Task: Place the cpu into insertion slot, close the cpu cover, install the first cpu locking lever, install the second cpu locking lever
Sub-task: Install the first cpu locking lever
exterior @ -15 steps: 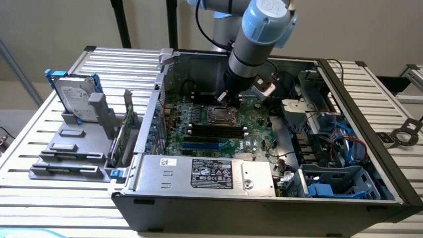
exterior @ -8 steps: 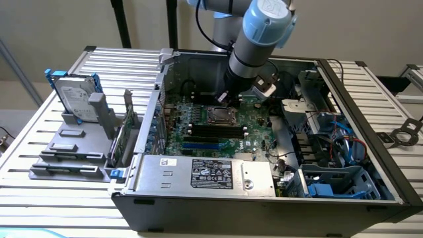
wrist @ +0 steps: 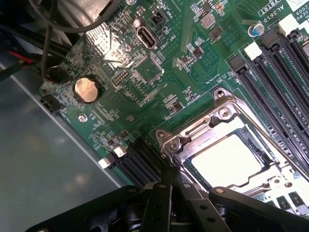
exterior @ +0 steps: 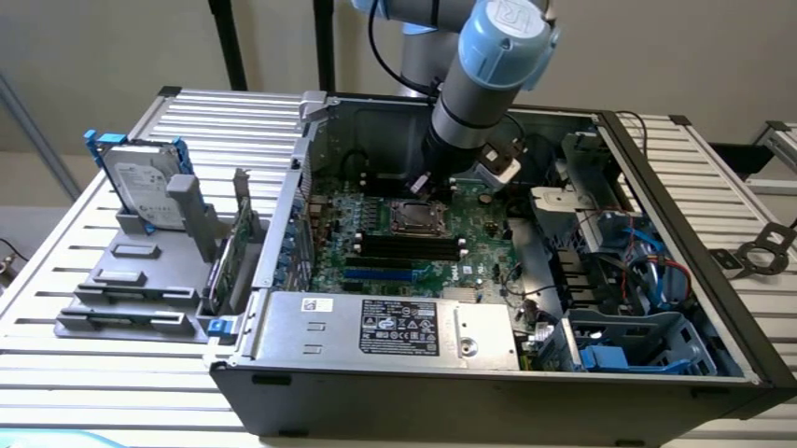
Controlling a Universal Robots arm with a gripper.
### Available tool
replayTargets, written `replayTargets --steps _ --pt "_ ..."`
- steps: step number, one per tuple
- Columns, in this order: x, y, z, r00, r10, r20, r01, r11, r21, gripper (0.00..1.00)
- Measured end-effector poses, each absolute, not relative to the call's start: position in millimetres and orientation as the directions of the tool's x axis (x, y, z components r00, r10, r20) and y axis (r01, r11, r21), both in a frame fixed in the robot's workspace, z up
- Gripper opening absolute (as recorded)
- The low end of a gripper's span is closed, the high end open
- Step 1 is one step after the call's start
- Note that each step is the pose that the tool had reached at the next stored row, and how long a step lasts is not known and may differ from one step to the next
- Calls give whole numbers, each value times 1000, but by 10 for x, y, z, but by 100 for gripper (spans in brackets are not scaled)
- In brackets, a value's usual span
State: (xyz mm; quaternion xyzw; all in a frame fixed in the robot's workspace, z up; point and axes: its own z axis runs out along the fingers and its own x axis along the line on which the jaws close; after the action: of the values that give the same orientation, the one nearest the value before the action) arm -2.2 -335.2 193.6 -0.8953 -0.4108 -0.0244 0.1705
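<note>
Four steps make up the job, and the first two look done. In the wrist view the cpu (wrist: pixel 226 160) lies flat in the slot (wrist: pixel 282 191), its pale metal top showing through the window of the cover (wrist: pixel 205 128), which is folded down over it. The same socket sits in the middle of the green board (exterior: pixel 492 257) in the exterior view, inside the open computer case (exterior: pixel 498 397), with the arm (exterior: pixel 492 79) reaching down just behind it.

As for the levers, I cannot say for certain whether either is latched. A thin wire runs along the socket's near edge toward the gripper (wrist: pixel 170 191), but where it ends is hidden, so I judge the lever work as in hand or still to do rather than finished.

The gripper has its fingers pressed together with no gap, and nothing is held between them. Its tips sit at the socket's edge, right by a corner of the cover frame; whether they touch the metal I cannot tell. The long black memory slots (wrist: pixel 270 72) lie beside the socket and a round coin battery (wrist: pixel 87 89) sits well apart from it.
</note>
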Motion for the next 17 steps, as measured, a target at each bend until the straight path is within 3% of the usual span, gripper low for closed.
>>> replayTargets --steps 17 --pt "-20 -3367 1901 637 746 194 763 -575 -293 11"
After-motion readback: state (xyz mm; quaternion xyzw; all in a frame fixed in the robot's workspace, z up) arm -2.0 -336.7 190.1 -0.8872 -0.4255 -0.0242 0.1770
